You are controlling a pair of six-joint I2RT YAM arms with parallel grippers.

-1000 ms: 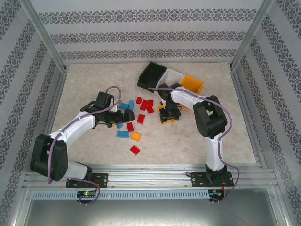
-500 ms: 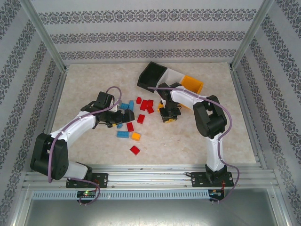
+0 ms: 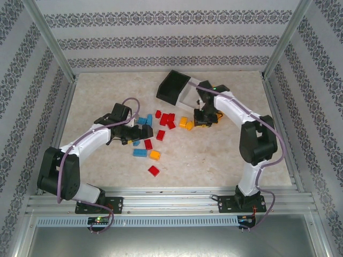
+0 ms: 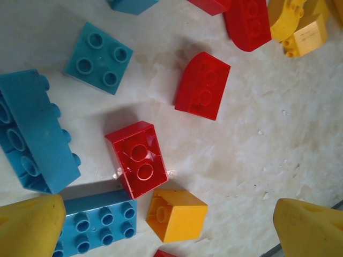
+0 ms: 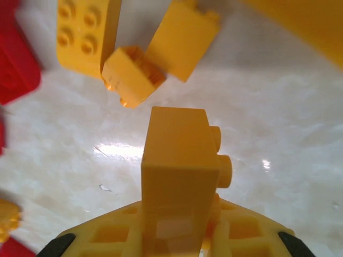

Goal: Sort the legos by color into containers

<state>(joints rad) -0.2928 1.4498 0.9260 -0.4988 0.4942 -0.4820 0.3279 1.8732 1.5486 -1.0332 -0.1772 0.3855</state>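
While my left gripper (image 3: 140,133) hangs over the scattered legos (image 3: 168,120), the black bin (image 3: 172,87) and white bin (image 3: 189,96) lie near my right gripper (image 3: 205,119). At my left wrist, jaws gape wide, a red brick (image 4: 138,158) ahead between them. At my right wrist, jaws clamp an orange-yellow brick (image 5: 179,160).
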